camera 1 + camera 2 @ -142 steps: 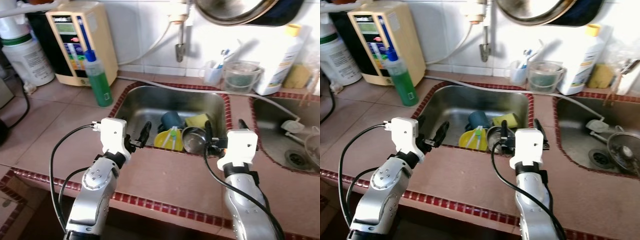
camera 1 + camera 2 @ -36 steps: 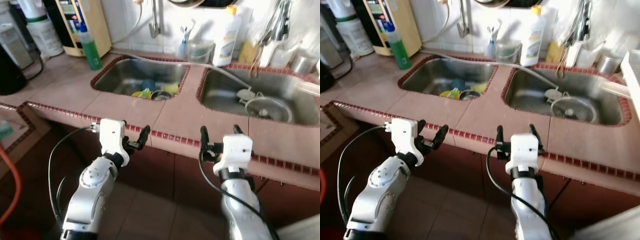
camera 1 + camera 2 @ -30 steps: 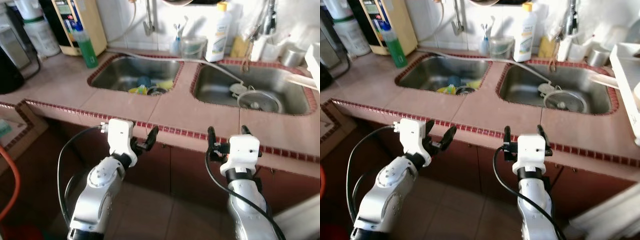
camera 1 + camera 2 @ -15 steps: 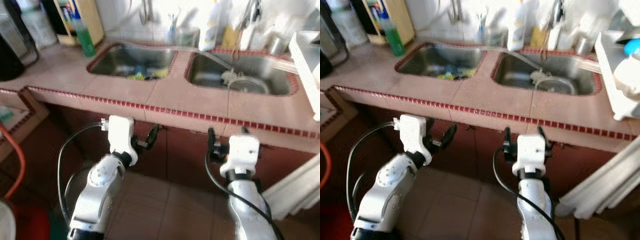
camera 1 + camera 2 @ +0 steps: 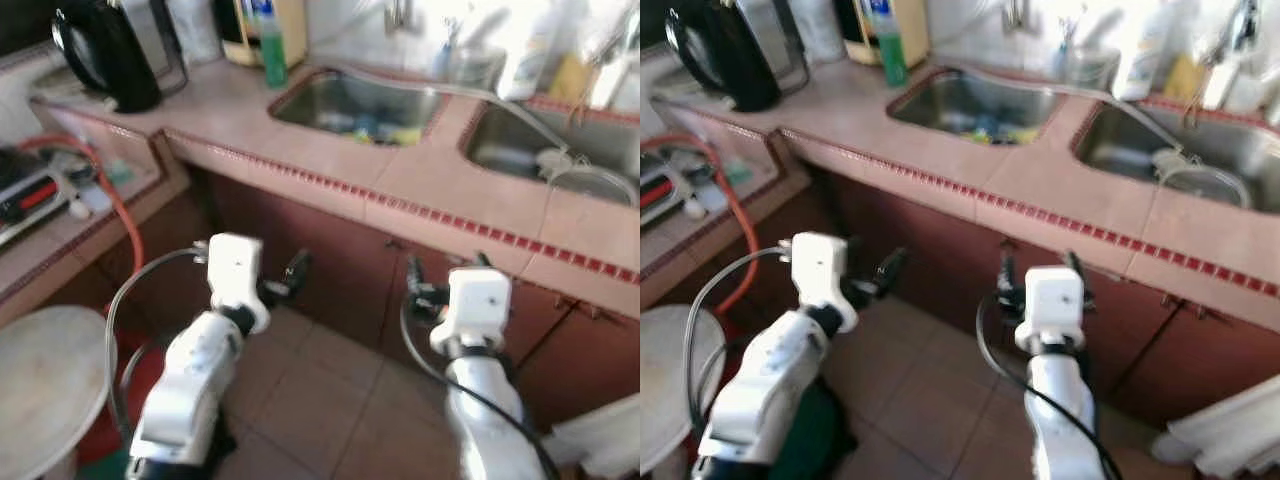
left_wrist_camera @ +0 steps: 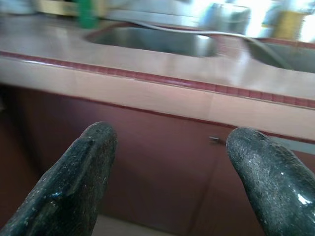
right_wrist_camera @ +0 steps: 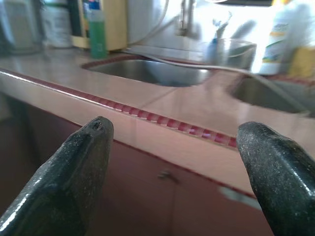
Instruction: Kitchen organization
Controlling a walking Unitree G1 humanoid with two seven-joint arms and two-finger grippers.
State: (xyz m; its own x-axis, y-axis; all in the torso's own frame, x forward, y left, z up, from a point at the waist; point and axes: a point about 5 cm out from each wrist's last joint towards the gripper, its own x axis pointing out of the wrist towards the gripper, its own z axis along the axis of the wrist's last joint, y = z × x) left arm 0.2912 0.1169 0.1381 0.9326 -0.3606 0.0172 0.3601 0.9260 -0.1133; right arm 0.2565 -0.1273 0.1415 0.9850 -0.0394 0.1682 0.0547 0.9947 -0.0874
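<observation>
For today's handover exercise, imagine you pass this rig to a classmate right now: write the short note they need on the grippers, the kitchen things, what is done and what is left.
Left gripper: open, holding nothing, in front of the cabinet fronts below the counter.
Right gripper: open, holding nothing, level with the counter edge.
Things: dishes lie in the left sink; a green bottle stands beside it; a black kettle sits at the counter's far left.
Done: nothing visibly organized.
Left: everything; the robot stands back from the counter, so step closer first.
</observation>
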